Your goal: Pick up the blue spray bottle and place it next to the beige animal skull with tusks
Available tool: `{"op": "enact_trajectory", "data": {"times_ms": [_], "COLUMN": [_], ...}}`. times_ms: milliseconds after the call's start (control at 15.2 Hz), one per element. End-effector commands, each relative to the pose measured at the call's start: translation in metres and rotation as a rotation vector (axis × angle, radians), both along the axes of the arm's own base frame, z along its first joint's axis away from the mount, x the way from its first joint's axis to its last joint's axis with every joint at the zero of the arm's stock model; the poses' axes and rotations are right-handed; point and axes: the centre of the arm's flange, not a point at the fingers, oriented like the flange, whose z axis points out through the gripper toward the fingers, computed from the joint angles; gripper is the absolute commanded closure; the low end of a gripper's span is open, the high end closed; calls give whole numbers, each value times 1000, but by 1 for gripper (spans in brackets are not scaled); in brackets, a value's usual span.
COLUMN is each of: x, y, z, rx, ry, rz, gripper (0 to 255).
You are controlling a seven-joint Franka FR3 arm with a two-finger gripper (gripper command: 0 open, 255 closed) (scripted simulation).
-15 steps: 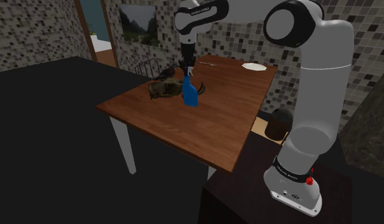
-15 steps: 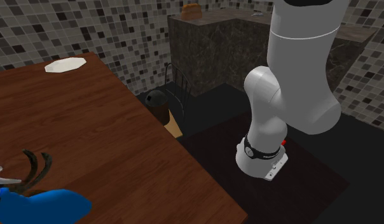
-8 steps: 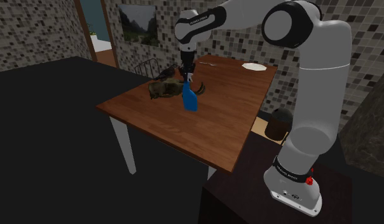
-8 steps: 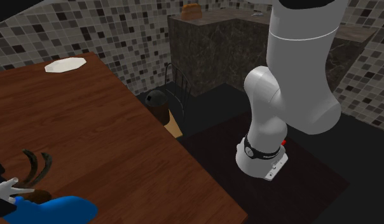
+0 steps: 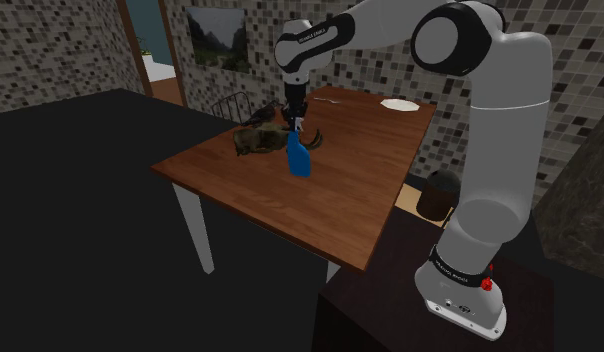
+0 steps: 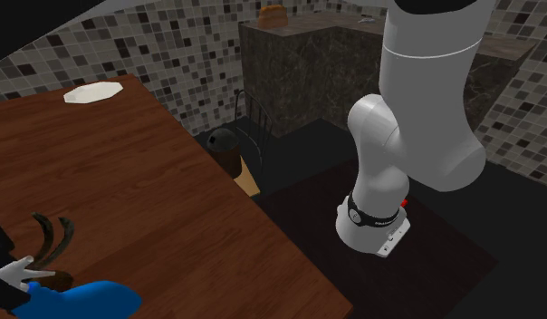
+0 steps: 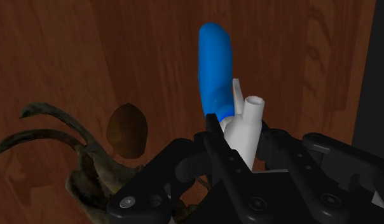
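Note:
The blue spray bottle (image 5: 298, 159) with a white trigger head (image 7: 244, 126) hangs tilted just over the brown wooden table (image 5: 330, 190), right beside the skull. My gripper (image 5: 293, 123) is shut on that white head, its black fingers (image 7: 217, 135) clasping it from both sides. In the wrist view the blue body (image 7: 214, 69) points away from the gripper (image 7: 241, 137). The dark brownish animal skull (image 5: 257, 141) with curved tusks (image 6: 51, 237) lies on the bottle's left in the shoulder view. Whether the bottle's base (image 6: 85, 301) touches the table I cannot tell.
A white plate (image 5: 398, 104) lies at the table's far end. A small brown oval object (image 7: 128, 129) sits on the wood between skull and bottle. A dark round pot (image 5: 442, 186) stands on a light wooden chair seat by the table's right edge. A chair back (image 5: 230, 103) rises behind the table.
The gripper has sunk a little with the bottle, bringing it lower and closer to the table beside the skull. The skull has stayed put.

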Motion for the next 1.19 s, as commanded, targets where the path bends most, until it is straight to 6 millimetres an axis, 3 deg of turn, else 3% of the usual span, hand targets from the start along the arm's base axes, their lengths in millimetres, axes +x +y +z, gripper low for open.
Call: {"op": "enact_trajectory", "data": {"times_ms": [0,330,594,1122], "x": [0,0,1,1], "y": [0,0,-1,-1], "z": [0,0,50,50], "rx": [0,0,0,0], "ry": [0,0,0,0], "rz": [0,0,0,0], "gripper": [0,0,0,0]}}
